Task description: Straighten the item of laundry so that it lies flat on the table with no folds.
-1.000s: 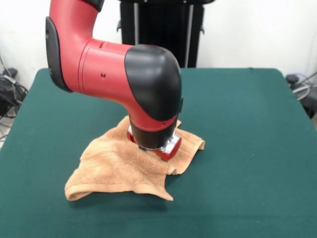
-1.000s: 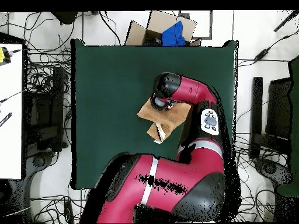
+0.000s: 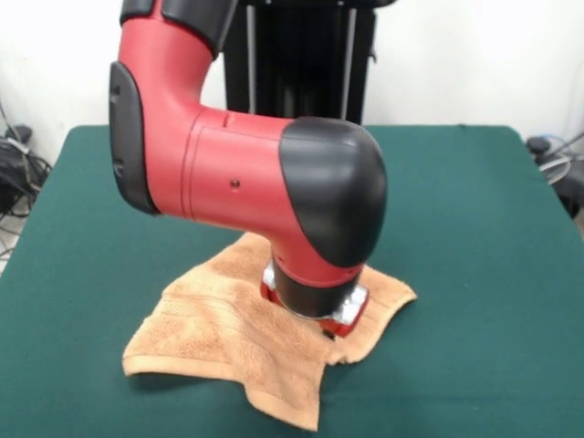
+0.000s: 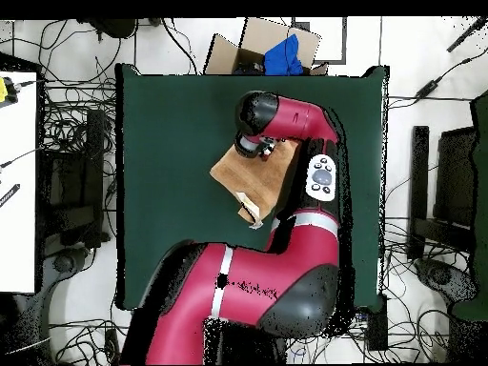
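Towel [image 3: 219, 342], rumpled on green bench [image 3: 474, 228]; claw [image 3: 319, 315] pressed low onto it, grip state indiscernible. Risk: dragging bunches cloth beneath, adding folds.

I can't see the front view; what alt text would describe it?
A red and black robot arm presses its end effector down onto a rumpled peach towel on a green table. The towel's edges still curl and fold.

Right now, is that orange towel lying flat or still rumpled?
Still rumpled. The towel has raised ridges and a lifted near edge on the table, and the arm's end presses on its middle.
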